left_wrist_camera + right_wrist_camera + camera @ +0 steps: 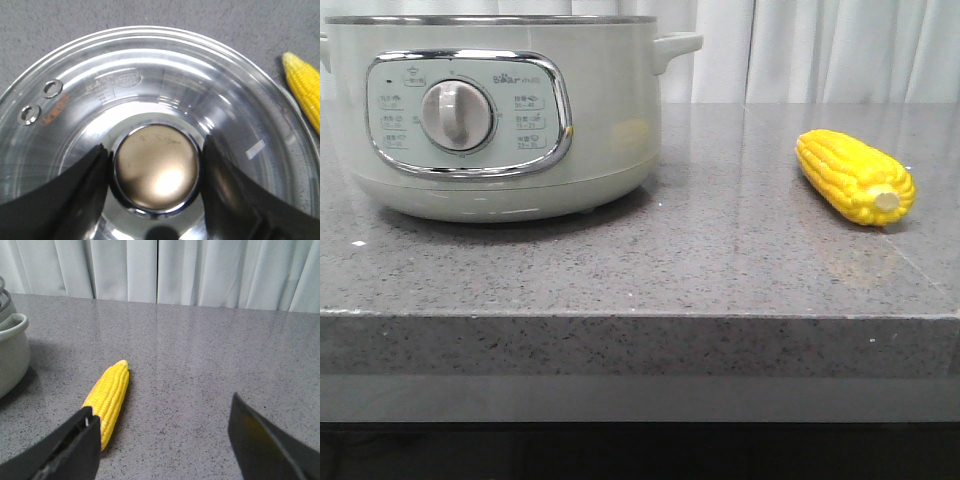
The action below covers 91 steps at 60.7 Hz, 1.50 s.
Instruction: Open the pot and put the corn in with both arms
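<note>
Yellow corn [855, 176] flat, stub end toward the camera.

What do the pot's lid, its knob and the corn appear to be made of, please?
The lid looks like clear glass: the inside shows through it, and reflections streak it. Its knob seems to be polished, brass-toned metal with a chrome ring, judging by its bright glare. The corn looks like glossy moulded plastic, its kernels being very uniform and shiny, though real corn cannot be ruled out.
</note>
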{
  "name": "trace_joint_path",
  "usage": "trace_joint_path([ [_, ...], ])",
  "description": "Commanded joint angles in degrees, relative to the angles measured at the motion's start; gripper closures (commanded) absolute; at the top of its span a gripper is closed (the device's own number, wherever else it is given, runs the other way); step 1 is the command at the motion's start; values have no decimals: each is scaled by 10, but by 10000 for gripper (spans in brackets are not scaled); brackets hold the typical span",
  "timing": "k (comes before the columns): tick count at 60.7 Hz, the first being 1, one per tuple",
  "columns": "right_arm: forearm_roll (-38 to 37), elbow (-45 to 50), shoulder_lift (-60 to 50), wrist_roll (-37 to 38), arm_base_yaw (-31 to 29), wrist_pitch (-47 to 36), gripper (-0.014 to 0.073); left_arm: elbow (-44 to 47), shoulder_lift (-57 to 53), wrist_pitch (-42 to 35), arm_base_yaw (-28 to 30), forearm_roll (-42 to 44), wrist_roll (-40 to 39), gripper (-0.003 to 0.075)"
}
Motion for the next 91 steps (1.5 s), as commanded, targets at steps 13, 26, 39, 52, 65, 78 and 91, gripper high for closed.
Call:
trace_joint_path([
  [13, -3, -22, 7, 0, 1, -39, 43, -18, -107, -56, -3, -9, 0, 472],
  [26, -3, -22, 7, 0, 1, -39, 43, 43, -175, -56, -3, -9, 0, 472],
  [39, -3, -22, 7, 0, 1, -32, 43, 167, -279, -66, -3, -9, 0, 472],
  [52, -3, -24, 47, 0, 1, -28, 43, 314, -410, -87, -3, -9, 0, 481],
  [65, 18, -60, 164, 0, 1, 2, 43, 441, -545, -87, -3, -9, 0, 507],
  [78, 69, -145, 302, 0, 2, 42, 43, 506, -661, -69, -3, -9, -10, 510],
  [91, 103, -269, 465, 0, 42, 95, 43, 517, -714, -55, -3, -9, -10, 510],
])
